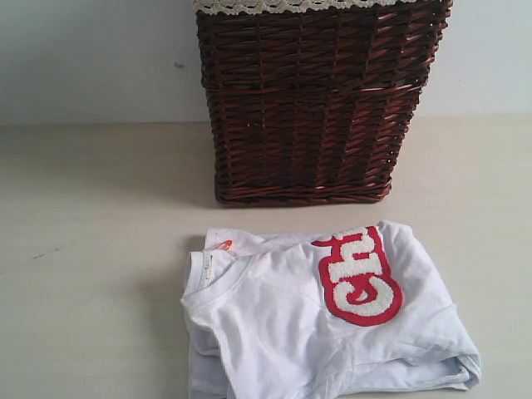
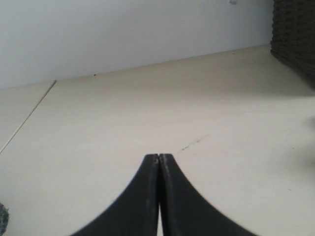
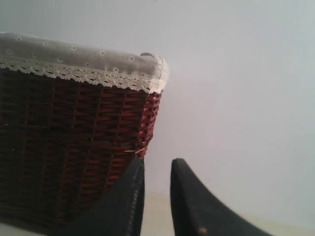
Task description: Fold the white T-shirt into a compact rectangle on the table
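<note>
White cotton short-sleeved T-shirt [image 1: 274, 324] with the red fuzzy-lettered patch [image 1: 359, 278] is seen folded into a lumpy rectangle on the pale beige matte table [image 1: 91, 249], just in front of the dark brown wicker basket [image 1: 316, 100]. It's not gripped by anything. The left gripper [image 2: 158, 158] is pressed together over bare table, and the right gripper [image 3: 157, 162] is held slightly spread and empty, pointed at the basket's corner and the plain pale grey-white wall [image 1: 83, 58].

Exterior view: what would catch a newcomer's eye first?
The red patch with white fuzzy lettering, on the folded white T-shirt lying in the foreground on the table. Behind it stands a tall dark brown wicker basket with cream lace trim at its rim.
</note>
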`<state>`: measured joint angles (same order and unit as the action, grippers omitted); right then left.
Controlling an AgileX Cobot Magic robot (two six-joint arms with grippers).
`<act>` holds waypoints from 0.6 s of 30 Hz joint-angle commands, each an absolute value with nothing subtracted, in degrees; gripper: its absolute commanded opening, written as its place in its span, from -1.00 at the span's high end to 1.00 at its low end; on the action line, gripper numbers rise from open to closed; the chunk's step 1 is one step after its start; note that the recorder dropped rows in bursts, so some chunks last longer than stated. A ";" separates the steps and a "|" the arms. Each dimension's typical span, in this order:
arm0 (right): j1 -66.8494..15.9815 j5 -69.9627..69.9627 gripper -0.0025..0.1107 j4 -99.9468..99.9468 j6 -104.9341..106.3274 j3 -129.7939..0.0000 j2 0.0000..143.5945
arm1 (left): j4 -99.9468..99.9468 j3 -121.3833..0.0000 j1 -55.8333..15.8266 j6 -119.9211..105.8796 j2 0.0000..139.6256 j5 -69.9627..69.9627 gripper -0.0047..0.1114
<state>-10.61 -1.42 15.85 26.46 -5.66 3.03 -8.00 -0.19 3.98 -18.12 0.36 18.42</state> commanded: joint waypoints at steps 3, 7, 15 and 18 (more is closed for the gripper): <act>-10.26 -0.90 0.57 15.48 26.86 -3.27 0.00 | -8.17 0.00 3.98 -18.27 0.00 17.93 0.90; -10.26 -5.58 0.57 15.59 26.86 0.00 0.00 | -8.17 0.00 3.98 -18.27 0.00 17.93 0.90; -10.34 5.96 0.57 16.50 26.75 0.00 0.00 | -8.17 0.00 3.98 -18.27 0.00 17.93 0.90; -10.34 6.79 0.57 16.66 26.75 0.00 0.00 | -8.17 0.00 3.98 -18.27 0.00 17.93 0.90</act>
